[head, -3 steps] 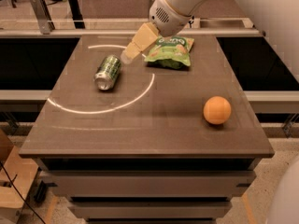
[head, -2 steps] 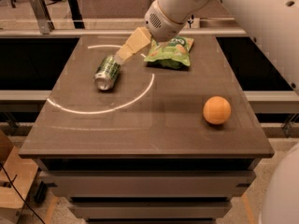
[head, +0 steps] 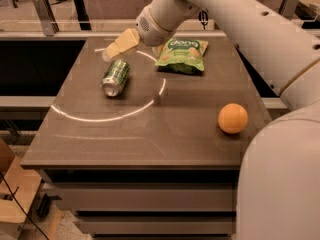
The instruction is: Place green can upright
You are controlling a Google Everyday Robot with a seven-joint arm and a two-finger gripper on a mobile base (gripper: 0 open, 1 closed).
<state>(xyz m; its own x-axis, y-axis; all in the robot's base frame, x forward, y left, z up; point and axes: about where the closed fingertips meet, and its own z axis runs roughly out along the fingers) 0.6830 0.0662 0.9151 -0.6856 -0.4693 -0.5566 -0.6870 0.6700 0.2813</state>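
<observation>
Camera view, contents by size. Arm (head: 240,29): pale, enters from the right and reaches across the rear of the table. Table (head: 150,139): dark flat top with a pale ring (head: 100,118) marked on its left half. Snack bag (head: 182,54): green, lying flat at rear centre, just right of the end effector. End effector (head: 111,49): tan, poised over the rear left, just behind the can's far end and seemingly not touching it; spread wide open. Green can (head: 116,77): on its side inside the ring, silver end toward the camera, clear of the left edge. Orange (head: 233,118): right side, near that edge, well apart from the can. Status: nothing done; grasp, turning upright and set-down all remain. Room: bare top lies in front and to the right of the can; the bag and the left edge look the closest limits.
</observation>
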